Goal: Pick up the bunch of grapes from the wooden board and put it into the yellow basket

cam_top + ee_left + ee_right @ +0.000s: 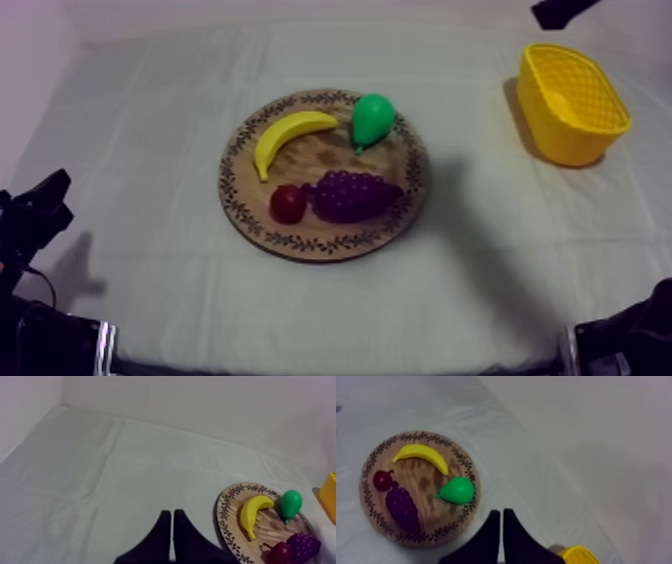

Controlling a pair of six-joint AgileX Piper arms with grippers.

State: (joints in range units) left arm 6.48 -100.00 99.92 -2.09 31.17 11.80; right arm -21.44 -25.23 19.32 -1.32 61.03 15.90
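The purple bunch of grapes (355,193) lies on the near right part of the round wooden board (325,240), beside a small red fruit (288,203). My right gripper (501,511) hangs high over the cloth between the board (426,483) and the yellow basket (578,554), its fingers together as a narrow wedge, shut on nothing. From there the grapes (402,507) are well off to the side. My left gripper (172,512) is shut too and rests low at the table's left (52,190), far from the grapes (302,545).
A banana (290,135) and a green pear (372,118) lie on the far half of the board. The yellow basket (572,103) stands at the far right, with the right arm (560,10) above it at the edge. Bare cloth lies between board and basket.
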